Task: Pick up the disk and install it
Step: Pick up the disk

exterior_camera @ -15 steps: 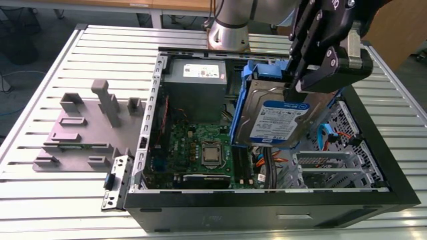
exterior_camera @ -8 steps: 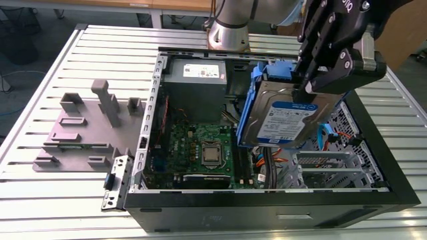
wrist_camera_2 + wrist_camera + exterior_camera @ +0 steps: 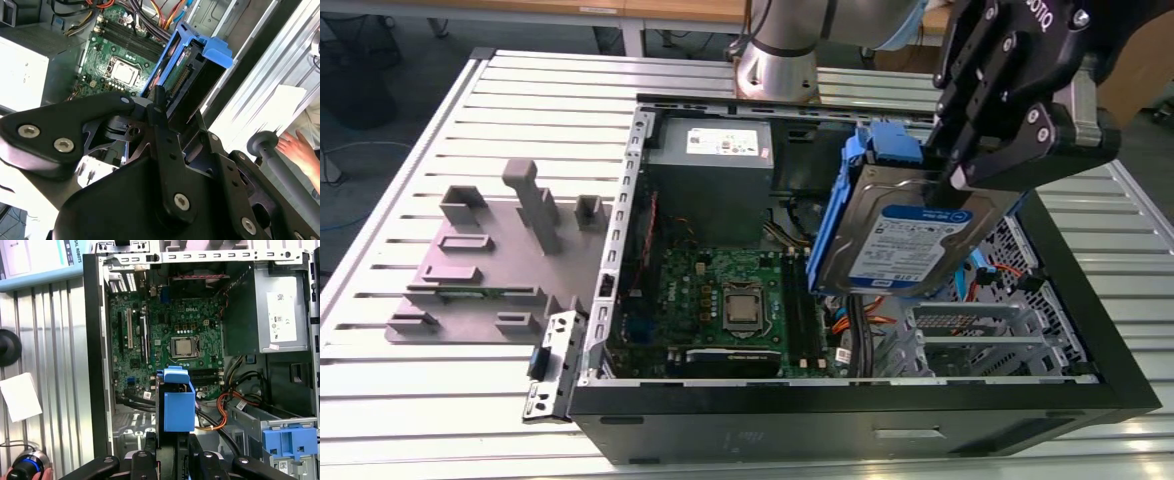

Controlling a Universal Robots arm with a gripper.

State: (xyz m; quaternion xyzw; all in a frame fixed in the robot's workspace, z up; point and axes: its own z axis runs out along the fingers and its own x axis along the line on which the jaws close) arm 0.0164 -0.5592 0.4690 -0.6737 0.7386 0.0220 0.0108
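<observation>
Silver, blue-railed: holds disk clamped in hand, hanging tilted over open case, above motherboard edge. Could snag orange cables or jam against drive cage if lowered skewed.

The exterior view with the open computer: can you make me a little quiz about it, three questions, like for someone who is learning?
1. True or false: the gripper is shut on the disk.
2. Which colour is the motherboard inside the computer case? A red, B green, C yellow.
3. Fill in the missing word: the disk hangs ____ the open computer case, with its label facing the camera.

Key: 1 true; 2 B; 3 above.
</observation>
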